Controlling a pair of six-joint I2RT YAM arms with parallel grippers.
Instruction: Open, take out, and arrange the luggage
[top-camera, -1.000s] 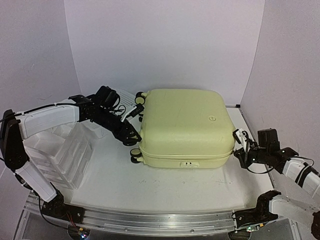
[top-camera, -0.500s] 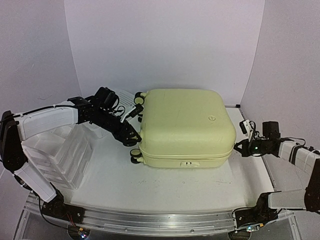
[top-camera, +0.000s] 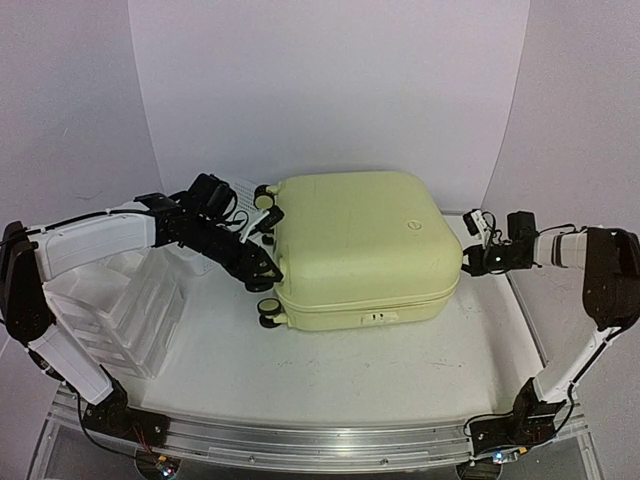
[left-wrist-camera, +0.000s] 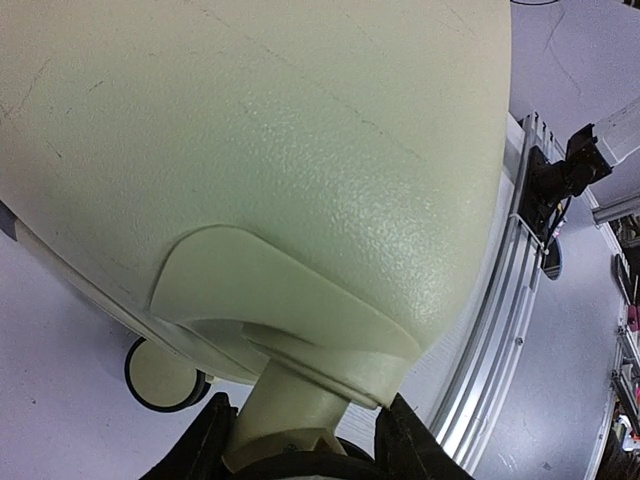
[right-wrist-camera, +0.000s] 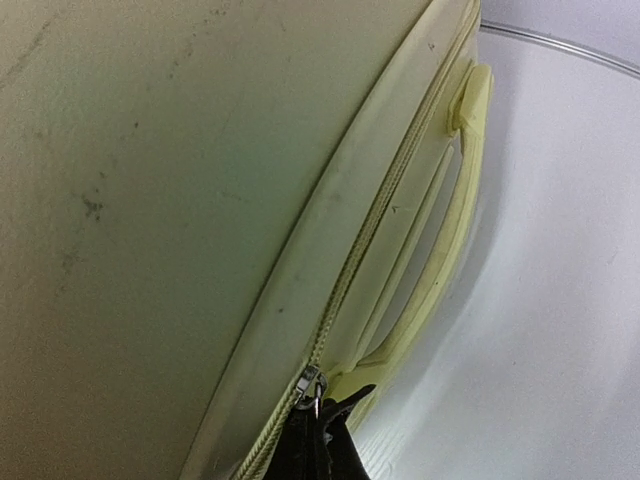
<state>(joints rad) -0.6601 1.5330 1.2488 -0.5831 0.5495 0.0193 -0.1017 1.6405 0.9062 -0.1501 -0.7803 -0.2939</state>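
The luggage (top-camera: 360, 240), a pale yellow hard-shell suitcase, lies flat and closed in the middle of the table. My left gripper (top-camera: 263, 265) is at its left end between two caster wheels. In the left wrist view the gripper (left-wrist-camera: 300, 448) has its black fingers (left-wrist-camera: 205, 445) clamped on either side of a cream caster stem (left-wrist-camera: 285, 410) under the shell (left-wrist-camera: 250, 130). My right gripper (top-camera: 470, 262) is at the right side, by the seam. In the right wrist view it (right-wrist-camera: 322, 440) is shut on the metal zipper pull (right-wrist-camera: 312, 385), beside the side handle (right-wrist-camera: 440, 260).
A white plastic drawer organizer (top-camera: 120, 300) stands at the left under my left arm. A white mesh basket (top-camera: 247, 192) sits behind the left gripper. A metal rail (top-camera: 300, 440) runs along the near table edge. White walls enclose the back and sides.
My right gripper has travelled from the near right corner back along the right side seam. The suitcase has shifted slightly left and turned a little. My left gripper kept its hold.
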